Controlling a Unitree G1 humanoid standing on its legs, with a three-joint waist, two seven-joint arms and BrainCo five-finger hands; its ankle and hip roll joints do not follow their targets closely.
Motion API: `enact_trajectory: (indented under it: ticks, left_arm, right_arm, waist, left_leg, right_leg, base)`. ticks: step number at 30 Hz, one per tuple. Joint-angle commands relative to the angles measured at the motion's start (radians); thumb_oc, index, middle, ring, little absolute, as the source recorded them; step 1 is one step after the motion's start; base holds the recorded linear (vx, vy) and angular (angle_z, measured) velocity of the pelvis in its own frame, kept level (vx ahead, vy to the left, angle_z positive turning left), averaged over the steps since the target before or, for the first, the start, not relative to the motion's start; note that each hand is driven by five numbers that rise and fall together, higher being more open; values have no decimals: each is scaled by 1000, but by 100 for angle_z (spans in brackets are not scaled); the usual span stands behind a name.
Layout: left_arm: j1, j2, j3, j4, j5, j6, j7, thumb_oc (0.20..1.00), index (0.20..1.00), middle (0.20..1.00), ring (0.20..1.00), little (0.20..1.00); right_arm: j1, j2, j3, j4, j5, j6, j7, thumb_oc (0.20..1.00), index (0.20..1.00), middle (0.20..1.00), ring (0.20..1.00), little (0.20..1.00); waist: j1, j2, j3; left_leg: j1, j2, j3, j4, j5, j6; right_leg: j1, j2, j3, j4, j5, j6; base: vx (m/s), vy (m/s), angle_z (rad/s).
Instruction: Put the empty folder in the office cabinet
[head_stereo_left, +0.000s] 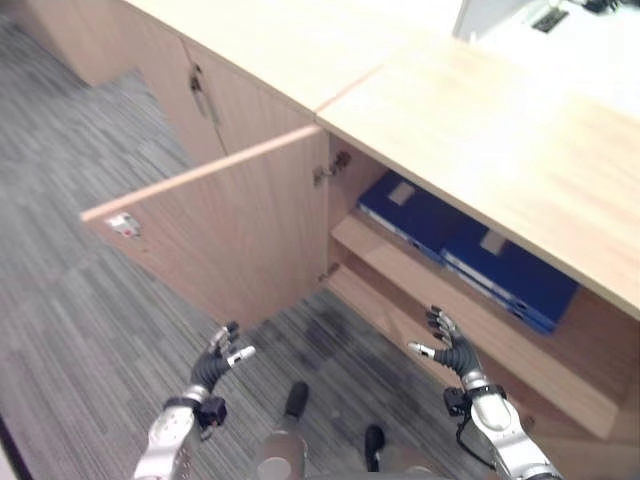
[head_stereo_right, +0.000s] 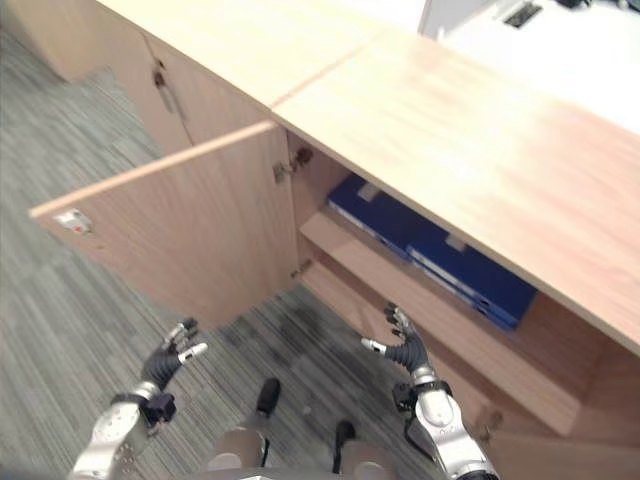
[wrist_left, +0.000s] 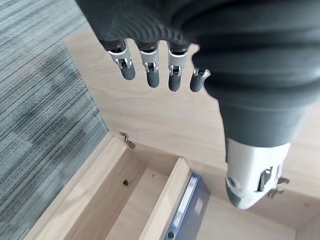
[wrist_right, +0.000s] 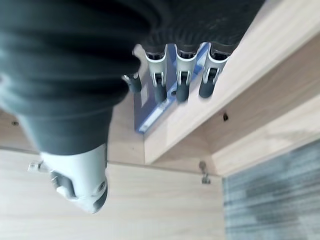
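Nearest the camera, the left hand (head_stereo_left: 218, 362) and right hand (head_stereo_left: 452, 349) hang over the carpet (head_stereo_left: 60, 270), fingers relaxed, holding nothing. Beyond them the cabinet (head_stereo_left: 480, 130) door (head_stereo_left: 230, 225) stands open; blue folders (head_stereo_left: 470, 250) lie on the shelf (head_stereo_left: 420, 280), so only closing seems left. Their far ends hide under the top.

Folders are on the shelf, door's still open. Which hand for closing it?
Left, probably. The left hand hangs open just below the swung-out cabinet door, on its side. The right hand, also open, sits in front of the shelf with the blue folders, farther from the door.
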Motion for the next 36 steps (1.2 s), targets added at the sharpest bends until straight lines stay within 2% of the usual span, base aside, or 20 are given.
enact_trajectory:
  ticks: [1,4,5,6,7,8,9,12,14,18,19,21,24,25,28,30,33,36]
  left_arm:
    - [-63,33,19,-23,20,-60,21,1000,1000,1000,1000,1000]
    - [-63,19,16,-20,24,-57,21,1000,1000,1000,1000,1000]
    - [-73,13,10,-17,23,-52,20,1000,1000,1000,1000,1000]
    - [-86,8,7,-15,17,-48,18,1000,1000,1000,1000,1000]
    - [-87,8,8,-14,17,-48,17,1000,1000,1000,1000,1000]
    - [-93,4,11,-15,7,-44,7,1000,1000,1000,1000,1000]
    - [-93,5,13,-16,3,-42,2,1000,1000,1000,1000,1000]
    - [-94,8,12,-22,-4,-39,-13,1000,1000,1000,1000,1000]
    - [-98,8,3,-33,1,-29,-19,1000,1000,1000,1000,1000]
    - [-84,14,3,-79,-7,-21,-28,1000,1000,1000,1000,1000]
    - [-78,22,8,-111,-6,-17,-33,1000,1000,1000,1000,1000]
    - [-79,26,10,-125,-6,-16,-35,1000,1000,1000,1000,1000]
    - [-82,33,19,-148,-5,-18,-26,1000,1000,1000,1000,1000]
    - [-84,33,20,-147,-5,-18,-26,1000,1000,1000,1000,1000]
    - [-93,28,16,-134,-1,-24,-24,1000,1000,1000,1000,1000]
    - [-104,25,7,-127,-2,-24,-19,1000,1000,1000,1000,1000]
    - [-101,19,4,-119,1,-25,-19,1000,1000,1000,1000,1000]
    - [-93,12,20,-117,12,-27,-6,1000,1000,1000,1000,1000]
  right_arm:
    - [-20,13,-27,-23,24,-28,-15,1000,1000,1000,1000,1000]
    - [-27,4,-33,-2,21,-21,-16,1000,1000,1000,1000,1000]
    - [-36,0,-42,11,27,-19,-24,1000,1000,1000,1000,1000]
    - [-50,-6,-47,11,34,-17,-27,1000,1000,1000,1000,1000]
    - [-51,-7,-46,12,35,-16,-27,1000,1000,1000,1000,1000]
    - [-70,-15,-50,21,44,-13,-28,1000,1000,1000,1000,1000]
    - [-70,-20,-55,15,49,-12,-23,1000,1000,1000,1000,1000]
    - [-48,-23,-80,18,55,-8,-13,1000,1000,1000,1000,1000]
    - [-27,-18,-104,11,62,-3,-11,1000,1000,1000,1000,1000]
    - [-37,3,-122,13,69,6,-19,1000,1000,1000,1000,1000]
    - [-48,19,-123,0,65,9,-18,1000,1000,1000,1000,1000]
    - [-64,40,-124,6,76,9,-23,1000,1000,1000,1000,1000]
    - [-92,74,-120,7,98,10,-27,1000,1000,1000,1000,1000]
    - [-100,78,-115,12,100,10,-26,1000,1000,1000,1000,1000]
    - [-98,77,-111,-4,102,4,-30,1000,1000,1000,1000,1000]
    - [-94,78,-109,0,115,0,-36,1000,1000,1000,1000,1000]
    - [-88,79,-102,10,117,-2,-36,1000,1000,1000,1000,1000]
    - [-80,78,-81,0,110,1,-16,1000,1000,1000,1000,1000]
  waist:
    - [15,-49,-15]
    - [8,-45,-22]
    - [-4,-46,-14]
    - [-22,-53,-9]
    - [-19,-53,-7]
    - [-42,-65,-8]
    - [-54,-70,-8]
    - [-100,-68,-34]
    - [-114,-56,-47]
    - [-99,-60,-54]
    - [-85,-66,-48]
    - [-72,-69,-42]
    - [-59,-71,-21]
    - [-53,-68,-17]
    - [-50,-62,-21]
    - [-43,-64,-25]
    - [-39,-67,-33]
    - [-26,-70,-50]
  left_leg:
    - [92,-38,30,4,-65,-87]
    - [87,-31,45,16,-59,-105]
    - [71,-21,95,51,-59,-112]
    - [57,-1,183,89,-71,-104]
    - [56,-2,188,96,-78,-103]
    - [67,43,331,156,-113,-88]
    - [87,67,386,193,-141,-85]
    - [152,113,517,215,-167,-87]
    - [168,106,561,180,-164,-88]
    - [176,68,538,142,-171,-72]
    - [180,53,528,125,-180,-53]
    - [182,37,514,108,-183,-35]
    - [185,14,491,93,-180,-13]
    - [187,11,483,87,-177,-8]
    - [202,-12,439,58,-172,3]
    - [203,-33,405,52,-171,5]
    - [211,-45,385,39,-169,4]
    - [228,-46,375,17,-163,1]
  right_leg:
    - [10,-67,-7,6,-3,116]
    - [41,-85,-34,-38,12,114]
    - [44,-97,-48,-44,19,115]
    - [37,-113,-60,-45,27,117]
    - [37,-114,-56,-43,25,118]
    - [23,-141,-72,-41,44,117]
    - [19,-152,-79,-35,50,115]
    - [16,-169,-127,-26,50,109]
    - [24,-165,-154,-26,56,113]
    - [36,-190,-171,-6,74,131]
    - [25,-208,-179,32,82,142]
    - [-3,-226,-183,104,91,162]
    - [-63,-246,-159,209,165,200]
    - [-74,-241,-153,228,167,207]
    - [-77,-185,-106,199,111,186]
    - [-45,-159,-91,116,62,156]
    - [-8,-153,-103,62,64,145]
    - [16,-142,-86,25,78,146]
  base:
    - [-41,-94,44]
    - [-75,-13,38]
    - [-207,96,21]
    - [-154,87,11]
    - [-210,119,24]
    - [-180,106,43]
    - [-210,129,37]
    - [-79,102,12]
    - [8,131,68]
    - [-2,186,79]
    - [-59,244,52]
    - [-50,189,44]
    - [-25,123,36]
    - [9,111,18]
    - [78,96,30]
    - [110,37,49]
    - [78,-29,78]
    - [96,-32,25]
